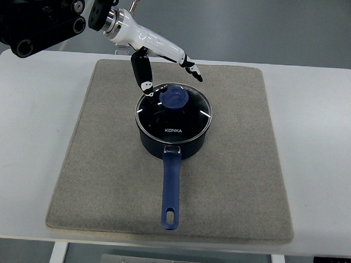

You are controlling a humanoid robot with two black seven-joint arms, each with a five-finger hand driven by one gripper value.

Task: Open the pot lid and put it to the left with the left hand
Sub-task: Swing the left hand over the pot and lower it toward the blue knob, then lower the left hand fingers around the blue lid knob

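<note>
The left hand (161, 64) hung with fingers spread, holding nothing, its thumb tip just beside the knob (174, 98) of the lid (188, 117). The lid sat closed on the pot (174, 144) just below the hand, on a grey mat (103, 181) covering the surface (23, 160).

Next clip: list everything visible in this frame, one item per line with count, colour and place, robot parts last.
Table: one, white, fills most of the frame.
Mat: one, grey-beige, lying across the middle of the table.
Pot: one, dark blue, on the mat slightly above centre.
Pot handle: one, blue, pointing toward the near edge of the mat.
Lid: one, glass with a metal rim, sitting on the pot.
Lid knob: one, blue, at the lid's centre.
Left robot hand: one, white with black fingers, above the far-left rim of the pot, fingers spread, holding nothing.
Right arm: not in view.
</note>
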